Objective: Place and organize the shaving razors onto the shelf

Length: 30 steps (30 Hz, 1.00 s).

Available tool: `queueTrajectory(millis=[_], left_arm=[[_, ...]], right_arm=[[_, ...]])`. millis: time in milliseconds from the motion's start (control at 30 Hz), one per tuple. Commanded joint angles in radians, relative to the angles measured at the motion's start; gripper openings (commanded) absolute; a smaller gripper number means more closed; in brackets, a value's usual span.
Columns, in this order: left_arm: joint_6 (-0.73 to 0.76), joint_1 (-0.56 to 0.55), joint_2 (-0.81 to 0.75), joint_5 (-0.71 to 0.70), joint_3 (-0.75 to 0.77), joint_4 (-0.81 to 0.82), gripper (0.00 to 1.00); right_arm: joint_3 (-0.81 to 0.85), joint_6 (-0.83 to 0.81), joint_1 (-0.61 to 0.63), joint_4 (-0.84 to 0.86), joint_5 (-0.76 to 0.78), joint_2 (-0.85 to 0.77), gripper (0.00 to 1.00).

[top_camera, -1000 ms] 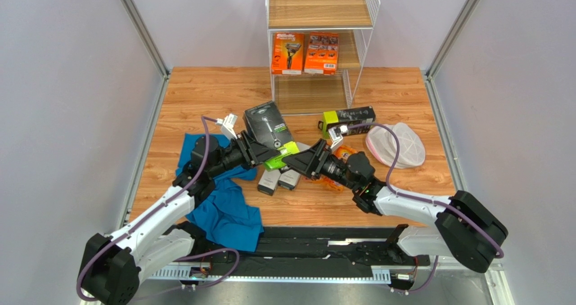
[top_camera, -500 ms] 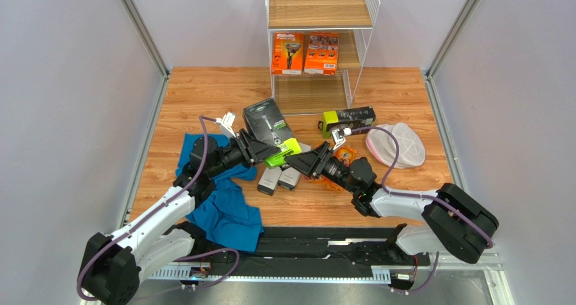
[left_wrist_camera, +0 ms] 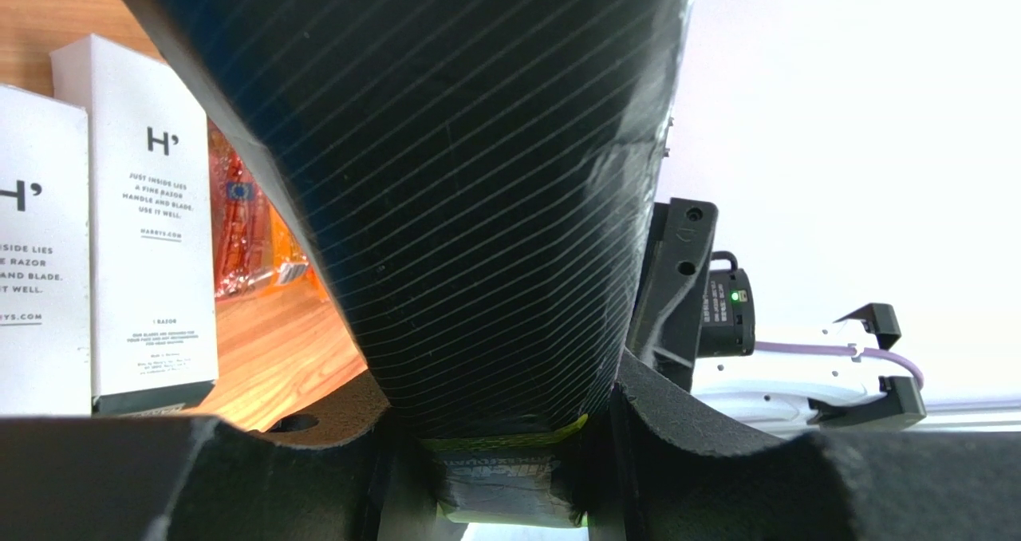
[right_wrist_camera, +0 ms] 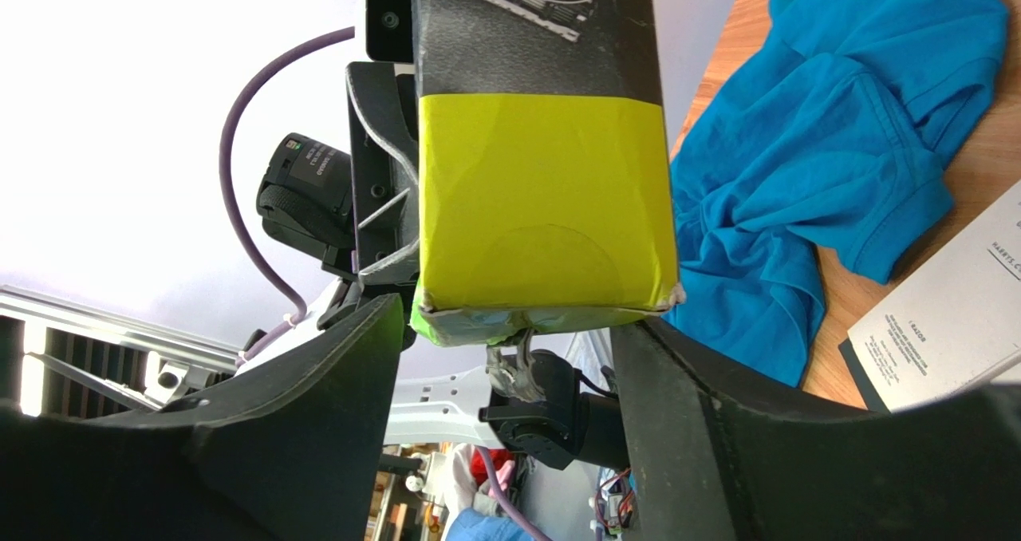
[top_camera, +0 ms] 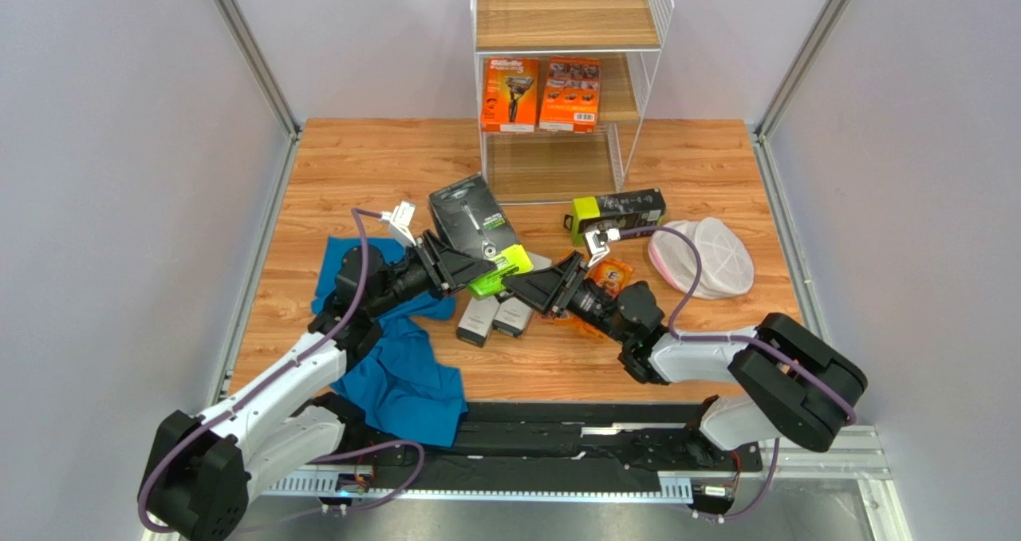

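Nearest the arm bases, a blue cloth (top_camera: 402, 374) lies crumpled on the table (top_camera: 360, 170), to the near left of the black box (top_camera: 477, 222) that the left arm holds. Two white boxes (top_camera: 497, 316) lie side by side just on the near side of that box, partly under its lime end.

The left gripper (top_camera: 453, 266) is clamped on the black box from the left. Its wrist view shows the dark, striped face filling the gap between the fingers. The right gripper (top_camera: 533, 287) meets the same box from the right, its fingers open on either side of the lime end. The box is tilted, its lime end low and near, its dark end raised toward the far side, clear of the table.

An orange blister pack (top_camera: 614, 275) lies to the right of the black box, partly hidden under the right arm. A second black box (top_camera: 623, 212) lies flat farther right and a little beyond, and a round mesh item (top_camera: 707, 257) rests farther right again.

Well beyond the black box stands the shelf (top_camera: 563, 14), with two orange packs (top_camera: 539, 95) upright side by side on its middle tier.
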Motion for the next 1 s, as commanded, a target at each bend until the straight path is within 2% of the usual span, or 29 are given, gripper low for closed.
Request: queueTrajectory(millis=[0,100,333,600,833,967], left_arm=[[0.001,-0.008,-0.016,0.079,-0.005,0.097,0.00],[0.001,-0.010,-0.022,0.084,-0.012,0.100,0.00],[-0.002,-0.010,-0.039,0.091,-0.020,0.117,0.00],[-0.033,-0.010,-0.078,0.082,-0.038,0.152,0.00],[-0.036,-0.010,-0.094,0.104,-0.029,0.155,0.00],[-0.038,-0.010,-0.095,0.098,-0.037,0.157,0.00]], right_arm=[[0.009,0.010,0.007,0.154,0.025,0.016,0.72],[0.012,0.021,0.005,0.159,0.028,0.027,0.74],[0.007,0.038,0.005,0.134,0.051,0.039,0.73],[-0.002,0.018,0.005,-0.008,0.089,-0.003,0.72],[0.032,-0.031,0.004,-0.235,0.120,-0.094,0.75],[0.041,-0.047,0.005,-0.200,0.100,-0.091,0.73]])
